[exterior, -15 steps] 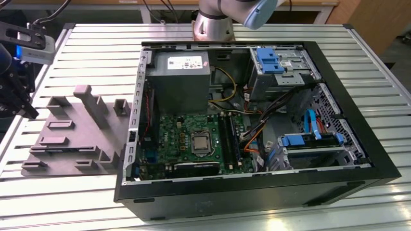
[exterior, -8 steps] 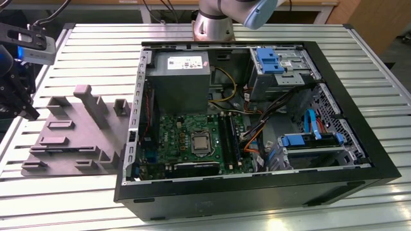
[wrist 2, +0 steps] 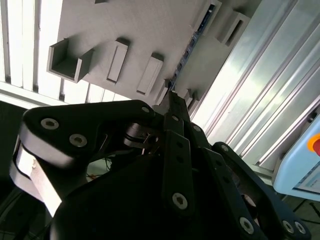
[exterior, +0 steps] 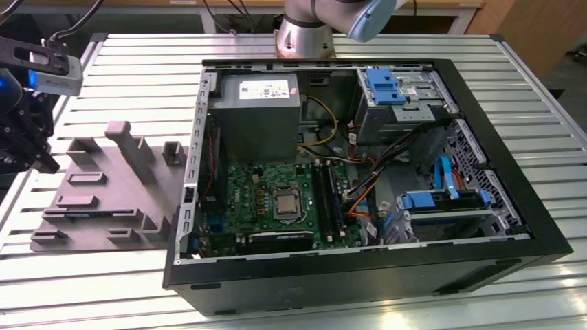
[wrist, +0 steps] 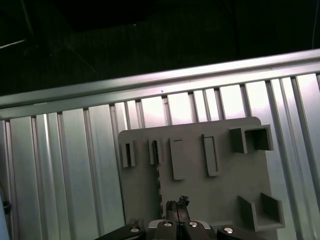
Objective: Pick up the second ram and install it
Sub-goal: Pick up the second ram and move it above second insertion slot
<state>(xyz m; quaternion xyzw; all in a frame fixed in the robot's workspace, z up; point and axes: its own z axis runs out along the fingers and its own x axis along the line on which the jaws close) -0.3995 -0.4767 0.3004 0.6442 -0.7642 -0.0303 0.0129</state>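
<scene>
My fingers (wrist 2: 176, 150) are drawn together, tip against tip, and I see nothing clamped between them; in both wrist views they meet in one narrow black point. My gripper (wrist: 178, 204) hangs over the near part of a grey plate (wrist: 225, 190), and in the second wrist view the gripper (wrist 2: 172, 97) points at that same plate (wrist 2: 150, 30). The second ram (wrist: 154, 151) stands on its edge in a narrow slot of the plate, near the plate edge that faces the rim of the table. In the second wrist view the second ram (wrist 2: 192, 42) shows as a thin dark bluish strip running away from just beyond my fingertips toward that slot. I cannot tell whether my tips touch it. Beside it on the plate stand another narrow slot (wrist: 127, 154), two flat bars (wrist: 177, 165) and two open box-shaped blocks (wrist: 252, 140). In the exterior view my gripper (exterior: 48, 165) is at the exterior view's left edge, just beside the plate (exterior: 101, 206), which lies on the slatted metal table (exterior: 137, 62) near the table's edge on that side. To the exterior view's right of the plate, close against it, lies an open computer case (exterior: 367, 282) with its green board (exterior: 266, 185), the black memory slots (exterior: 326, 196) and a grey power box (exterior: 257, 117) showing inside.
</scene>
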